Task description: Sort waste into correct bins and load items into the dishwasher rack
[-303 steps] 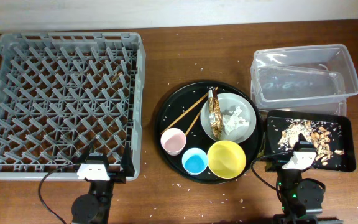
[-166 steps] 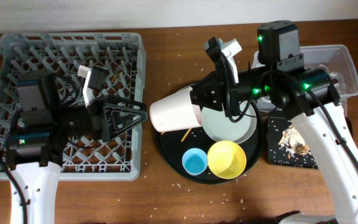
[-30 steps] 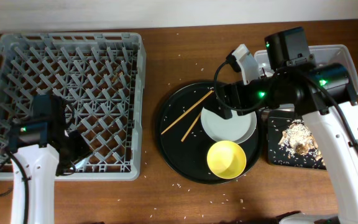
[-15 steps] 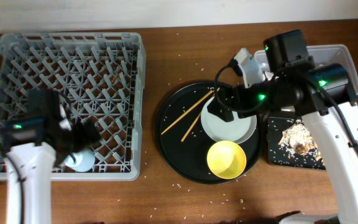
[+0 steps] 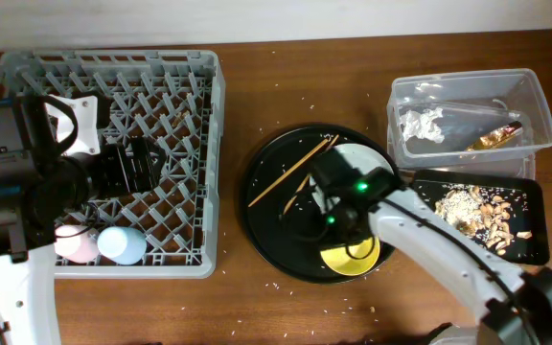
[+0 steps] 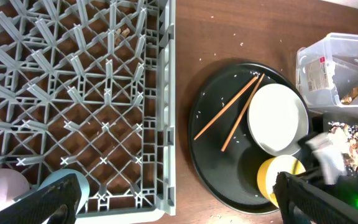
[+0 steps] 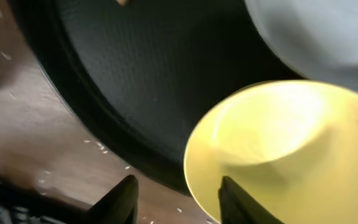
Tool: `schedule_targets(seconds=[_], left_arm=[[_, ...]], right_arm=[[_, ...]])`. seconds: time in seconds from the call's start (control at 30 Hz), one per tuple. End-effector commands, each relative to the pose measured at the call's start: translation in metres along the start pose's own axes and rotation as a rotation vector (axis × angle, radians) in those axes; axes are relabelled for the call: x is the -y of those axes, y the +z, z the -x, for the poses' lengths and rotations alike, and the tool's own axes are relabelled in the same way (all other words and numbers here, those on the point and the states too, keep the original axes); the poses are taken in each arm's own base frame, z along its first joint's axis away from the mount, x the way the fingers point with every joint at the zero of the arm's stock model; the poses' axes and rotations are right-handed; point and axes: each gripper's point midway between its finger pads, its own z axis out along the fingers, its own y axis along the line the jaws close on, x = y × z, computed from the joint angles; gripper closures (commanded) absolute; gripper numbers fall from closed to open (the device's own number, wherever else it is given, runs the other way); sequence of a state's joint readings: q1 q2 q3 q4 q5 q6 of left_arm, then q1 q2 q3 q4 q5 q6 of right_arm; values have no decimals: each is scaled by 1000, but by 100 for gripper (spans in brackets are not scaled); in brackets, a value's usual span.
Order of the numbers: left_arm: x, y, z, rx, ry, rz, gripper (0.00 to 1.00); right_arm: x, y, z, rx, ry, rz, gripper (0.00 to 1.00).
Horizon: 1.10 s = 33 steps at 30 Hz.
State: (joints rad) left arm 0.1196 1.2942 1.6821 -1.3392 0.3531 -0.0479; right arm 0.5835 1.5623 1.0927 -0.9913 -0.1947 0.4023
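Note:
My left gripper (image 6: 179, 204) hangs open and empty high above the dishwasher rack (image 5: 27, 72). At the middle of the rack's front edge lie the pink cup (image 5: 75, 246) and the blue cup (image 5: 121, 245), side by side. My right gripper (image 7: 179, 200) is low over the yellow bowl (image 7: 278, 143). Its jaws are open and straddle the bowl's rim, one finger outside and one inside. The grey dish (image 5: 360, 159) and two chopsticks (image 5: 290, 172) lie on the round black tray (image 5: 266, 220). The tissue (image 5: 420, 123) and foil wrapper (image 5: 494, 137) lie in the clear tub (image 5: 535, 96). Food scraps (image 5: 477, 206) fill the small black tray (image 5: 535, 244).
White rice grains are scattered over the brown table and the round tray. My right arm (image 5: 420, 230) stretches across the tray's right side and covers part of the dish. The rack's pegs (image 6: 73, 93) stand in rows below my left wrist.
My left gripper rose, still wide open, away from the blue cup beside the pink cup. My right arm swung from the dish down to the yellow bowl, and its jaws narrowed.

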Motion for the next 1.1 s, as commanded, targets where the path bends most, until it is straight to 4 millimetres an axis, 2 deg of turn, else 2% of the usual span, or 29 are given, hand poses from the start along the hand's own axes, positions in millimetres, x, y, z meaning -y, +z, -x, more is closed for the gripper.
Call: schedule_targets(seconds=[0.0,0.07,0.1,0.13,0.17,0.23,0.3,0.33,0.37,0.4,0.43,0.5,0.53,0.63,0.7,0.73,0.83,0.9,0.93,1.03,1.07], left_arm=[[4,0,-1,-5,19,-19,1],[4,0,-5,-21,12,-18,1],[4,-1,-6,-27,11,-18,1],[3,-1,-8,-33,8,-18,1],[3,-1,-8,-36,7,-18,1],[3,-1,-8,-35,7,-18,1],[3,-1,-8,-34,8,-18,1],[3,-1,-8,-34,8,-18,1],[3,-1,-8,-34,8,-17,1],[3,-1,-8,-35,7,-17,1],[3,-1,-8,-35,7,-17,1],[3,-1,-8,-35,7,-17,1],[3,-1,-8,-34,8,-17,1],[3,-1,-8,-35,7,-17,1],[3,-1,-8,-35,7,-17,1],[3,-1,-8,-35,7,-17,1],[3,-1,-8,-34,8,-17,1],[3,-1,-8,-35,7,-17,1],[3,-1,-8,-35,7,-17,1],[3,-1,-8,-35,7,-17,1],[3,-1,-8,-35,7,-17,1]], right_arm=[[15,38,-7,-91,-49,-137,58],[20,52,-6,-158,-22,-151,59],[21,54,-5,-172,-15,-150,66],[22,55,-5,-177,-11,-150,83],[22,54,-5,-179,-9,-151,96],[20,47,-4,-181,-9,-153,96],[8,16,13,-98,-15,-116,96],[4,-12,25,-26,7,-61,96],[4,-30,32,16,32,-18,96],[12,-64,41,104,98,90,96],[22,-86,46,158,119,164,96],[58,-130,49,273,164,325,96],[86,-142,47,310,214,374,96],[155,-153,44,453,400,609,96],[172,-154,37,472,469,649,96],[169,-155,35,469,461,638,96],[132,-141,23,357,279,365,96],[88,-111,5,195,126,132,96],[63,-96,-1,137,29,73,96],[-6,-48,-15,18,-181,15,96],[-27,-24,-14,-12,-241,-2,96]])
